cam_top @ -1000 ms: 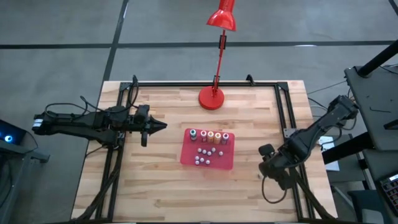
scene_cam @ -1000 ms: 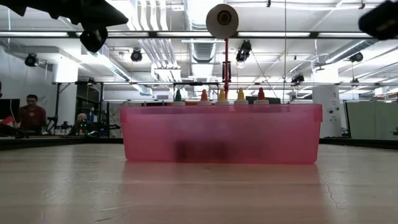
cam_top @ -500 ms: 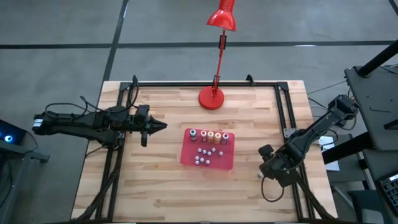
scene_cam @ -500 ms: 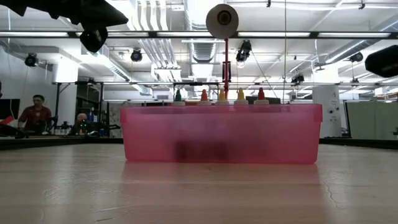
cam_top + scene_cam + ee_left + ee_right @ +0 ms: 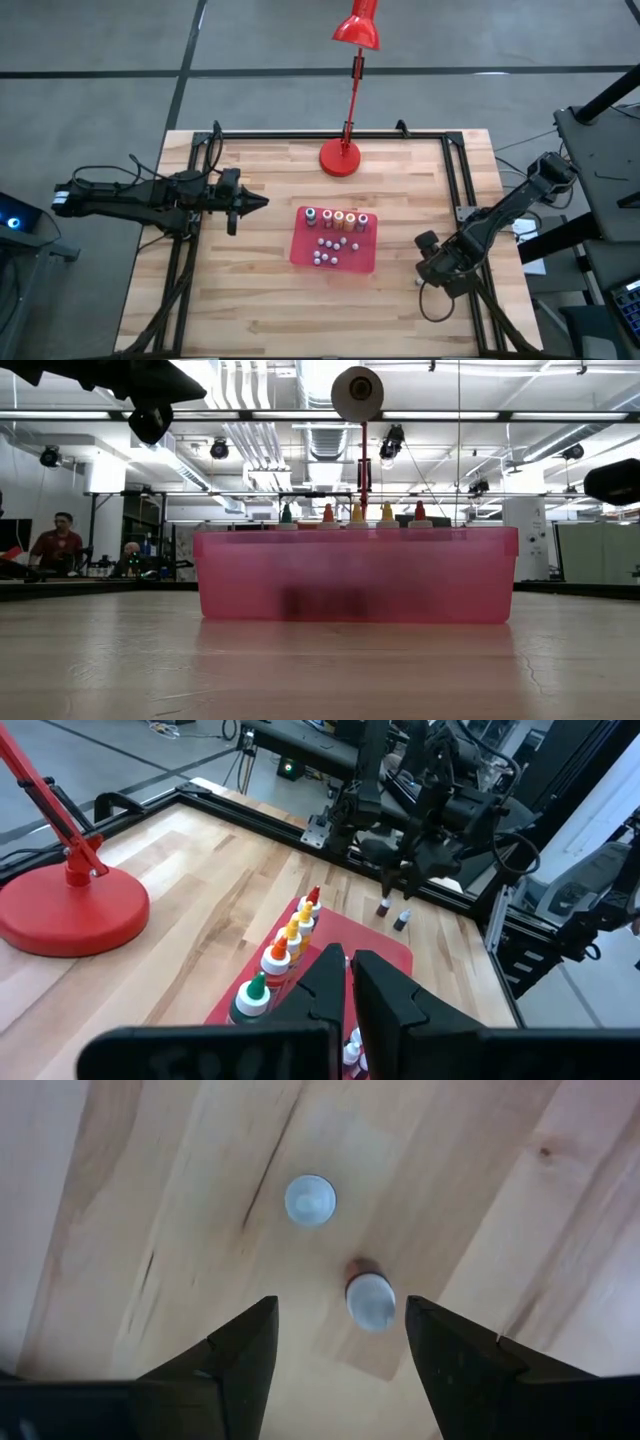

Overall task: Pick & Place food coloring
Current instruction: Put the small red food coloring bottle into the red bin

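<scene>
A row of five tiny pale food coloring bottles (image 5: 336, 218) with green, red, yellow, orange and red caps stands upright along the far side of the deep-sided translucent red plastic tray (image 5: 303, 250), which lies near the middle of the pale wooden slatted table (image 5: 260, 300). Nearer in the tray lies a cluster of small white-capped food coloring bottles.

Two more tiny bottles (image 5: 370, 1298) stand on the bare wood beside the table's right edge, well apart from the tray; seen from straight above, they show as pale round tops, one with a trace of red at its side. The right gripper (image 5: 340, 1342) hangs directly over them with its dark fingers spread wide and grasping nothing; the red-marked bottle lies between the fingertips, the other just beyond.

The left gripper (image 5: 262, 203) waits to the left of the tray, pointing towards it, fingers clenched together and empty.

A red desk lamp (image 5: 343, 158) with a round base stands at the far edge.
</scene>
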Controlling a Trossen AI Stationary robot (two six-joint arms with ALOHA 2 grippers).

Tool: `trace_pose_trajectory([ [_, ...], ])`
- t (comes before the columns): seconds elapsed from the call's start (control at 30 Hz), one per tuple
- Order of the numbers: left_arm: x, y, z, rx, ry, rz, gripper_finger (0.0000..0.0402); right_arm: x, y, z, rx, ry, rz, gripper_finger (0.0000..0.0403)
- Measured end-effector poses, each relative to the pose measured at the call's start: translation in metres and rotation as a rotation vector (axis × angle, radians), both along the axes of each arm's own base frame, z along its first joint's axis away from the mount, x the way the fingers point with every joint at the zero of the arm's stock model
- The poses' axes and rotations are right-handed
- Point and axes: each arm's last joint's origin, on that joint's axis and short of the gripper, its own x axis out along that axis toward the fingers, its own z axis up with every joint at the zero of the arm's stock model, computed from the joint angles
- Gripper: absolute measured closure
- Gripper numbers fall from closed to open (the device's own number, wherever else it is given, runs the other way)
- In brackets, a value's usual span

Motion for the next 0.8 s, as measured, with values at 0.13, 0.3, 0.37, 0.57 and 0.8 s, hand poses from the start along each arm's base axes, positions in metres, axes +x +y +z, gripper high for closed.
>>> trace_pose_trajectory([
  [0.13,0.0,0.0,0.0,0.0,0.0,0.001,0.0402,0.0,0.0,-0.004,0.004,-0.01,-0.004,0.0191],
  [0.3,0.0,0.0,0.0,0.0,0.0,0.001,0.0402,0.0,-0.002,-0.005,-0.04,-0.038,-0.025,0.0191],
  [0.37,0.0,0.0,0.0,0.0,0.0,0.001,0.0402,0.0,-0.003,-0.006,-0.044,-0.037,-0.029,0.0191],
  [0.57,0.0,0.0,0.0,0.0,0.0,0.001,0.0402,-0.002,-0.005,-0.011,-0.061,-0.028,-0.046,0.0191],
  [0.8,0.0,0.0,0.0,0.0,0.0,0.0,0.0402,-0.001,-0.004,-0.015,-0.037,-0.061,-0.064,0.0191],
])
